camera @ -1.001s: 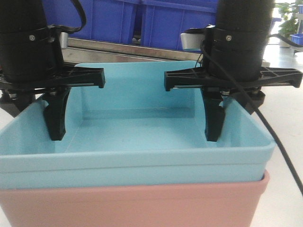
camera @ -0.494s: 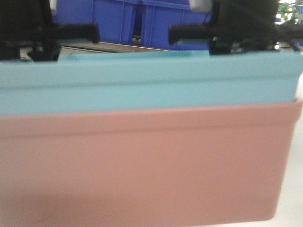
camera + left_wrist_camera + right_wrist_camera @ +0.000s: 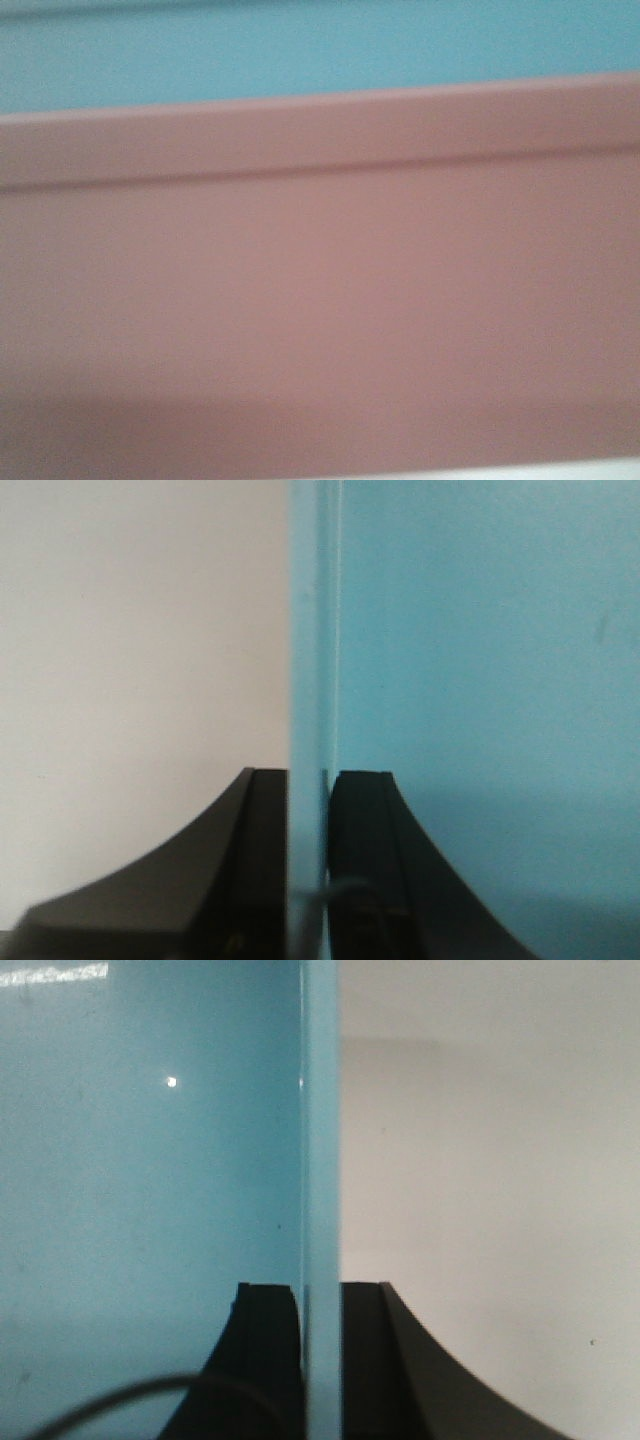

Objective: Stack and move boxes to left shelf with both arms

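Stacking looks done: the sky-blue bin [image 3: 300, 40] sits nested in the pink bin [image 3: 320, 280], filling the front view. The left end effector [image 3: 308, 790] and right end effector [image 3: 320, 1295] each clench a blue side wall; carrying to the unseen left shelf remains

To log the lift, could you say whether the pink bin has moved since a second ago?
Yes. The salmon pink bin has risen: its rim sits far higher in the front view, and the white tabletop now shows only beneath its base.
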